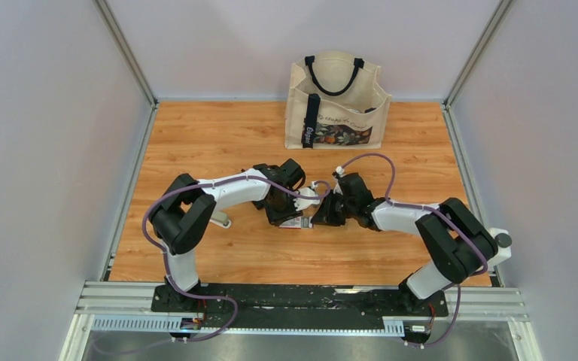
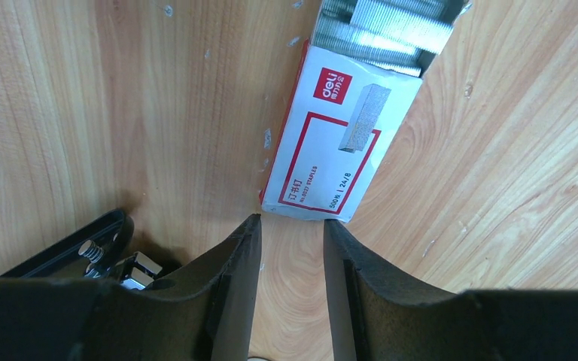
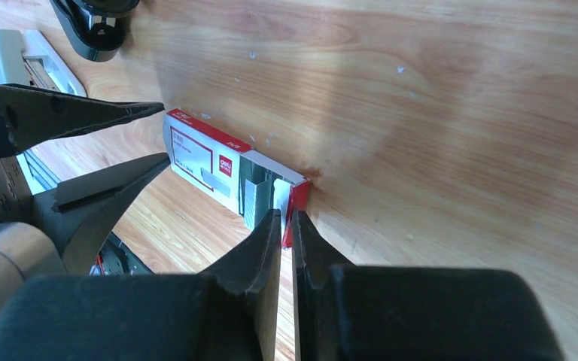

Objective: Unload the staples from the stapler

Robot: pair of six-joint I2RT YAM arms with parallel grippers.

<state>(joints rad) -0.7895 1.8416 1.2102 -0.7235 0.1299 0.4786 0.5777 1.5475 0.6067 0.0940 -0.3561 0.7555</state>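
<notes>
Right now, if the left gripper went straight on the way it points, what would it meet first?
Probably the table top: it lies just below the left gripper, whose jaws are closed on the closed end of the staple box.

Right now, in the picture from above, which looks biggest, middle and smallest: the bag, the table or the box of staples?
Biggest: the table.
Middle: the bag.
Smallest: the box of staples. It looks tiny and is partly hidden under the arms, so only a bit shows.
</notes>
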